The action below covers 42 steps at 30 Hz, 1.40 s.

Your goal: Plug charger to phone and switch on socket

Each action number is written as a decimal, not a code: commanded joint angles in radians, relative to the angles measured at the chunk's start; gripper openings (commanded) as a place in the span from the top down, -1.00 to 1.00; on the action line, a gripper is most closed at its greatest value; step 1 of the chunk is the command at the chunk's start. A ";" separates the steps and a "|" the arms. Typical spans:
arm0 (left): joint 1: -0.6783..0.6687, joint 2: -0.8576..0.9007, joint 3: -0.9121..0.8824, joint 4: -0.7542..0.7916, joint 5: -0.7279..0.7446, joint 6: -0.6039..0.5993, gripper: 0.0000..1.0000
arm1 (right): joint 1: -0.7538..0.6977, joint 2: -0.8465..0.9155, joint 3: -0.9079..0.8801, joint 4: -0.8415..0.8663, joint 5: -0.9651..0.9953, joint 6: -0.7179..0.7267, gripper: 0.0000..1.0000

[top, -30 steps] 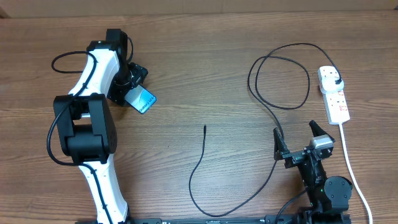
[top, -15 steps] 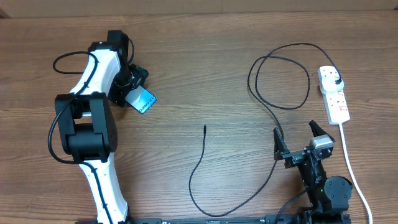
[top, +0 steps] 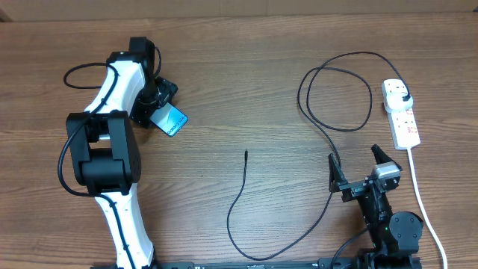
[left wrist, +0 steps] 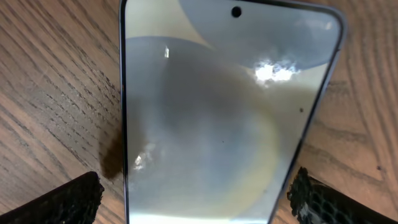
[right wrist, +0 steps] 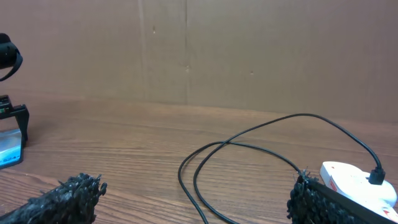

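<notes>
Brown wood-grain table (top: 246, 82) carries: slim blue-screened phone (top: 172, 120), thin black charger cable (top: 246, 166), white elongated power strip (top: 404, 123).

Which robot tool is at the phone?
The left tool: its open fingers sit either side of the phone. The right tool sits open, far off near the socket.
</notes>
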 commanded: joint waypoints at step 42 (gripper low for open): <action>0.023 0.077 -0.018 -0.003 0.054 -0.082 -1.00 | 0.004 -0.009 -0.011 0.006 0.000 -0.001 -0.99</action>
